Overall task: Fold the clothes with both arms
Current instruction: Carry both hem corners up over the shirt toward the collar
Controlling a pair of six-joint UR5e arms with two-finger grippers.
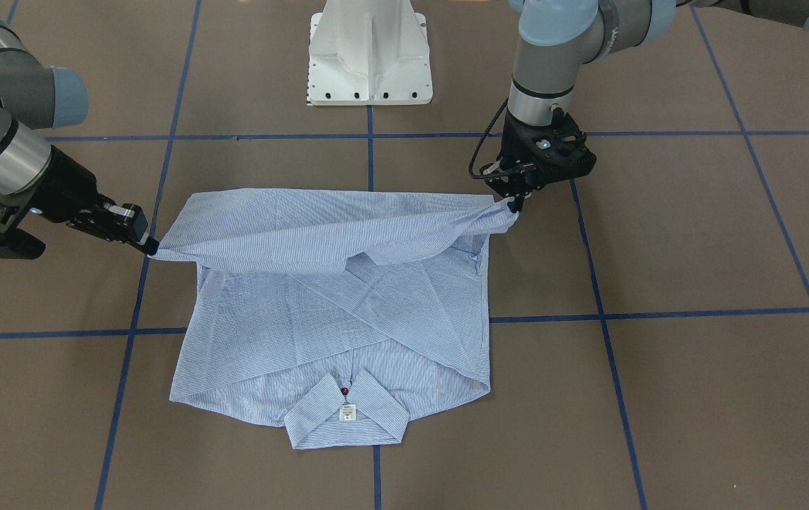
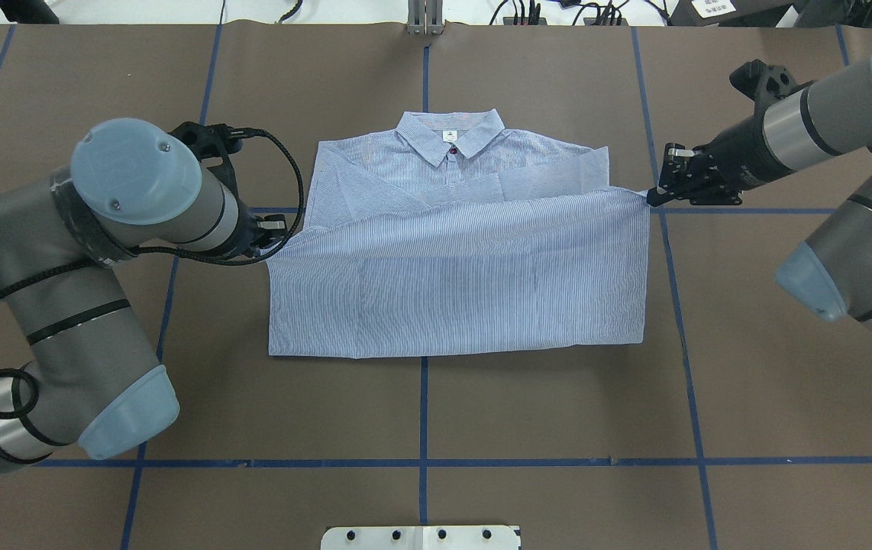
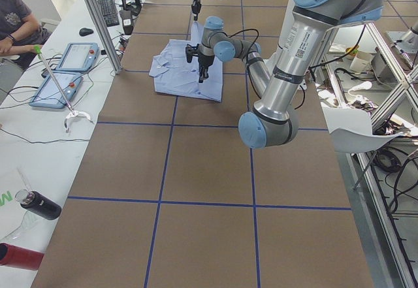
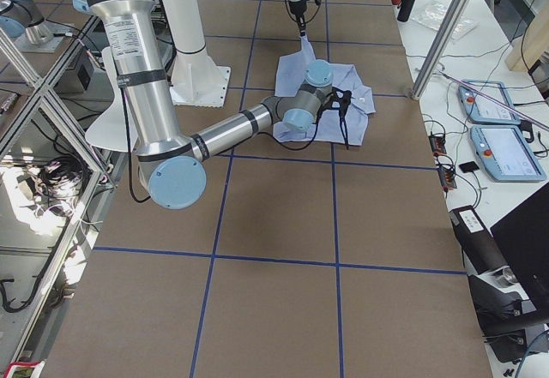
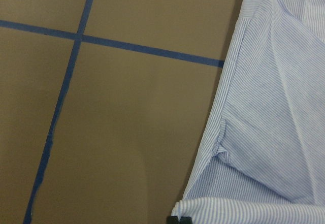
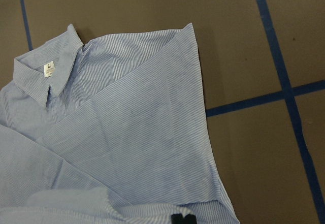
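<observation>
Clamping shirt (image 1: pixel 334 312) corners, left end effector (image 1: pixel 516 205) and right end effector (image 1: pixel 151 246) overhang taped table (image 1: pixel 695 248).

We see bright, even light from above in every view, so shadows stay soft and short: a faint one lies under the lifted fold of the shirt (image 1: pixel 319 234) at the middle of the front-facing view, and a dim patch darkens the table (image 5: pixel 127 132) at the lower middle of the left wrist view. A mild sheen marks the silver band of the right arm (image 1: pixel 11 159) at the front-facing view's left edge. Both wrist views look slightly soft near their lower edges, perhaps from closeness.
</observation>
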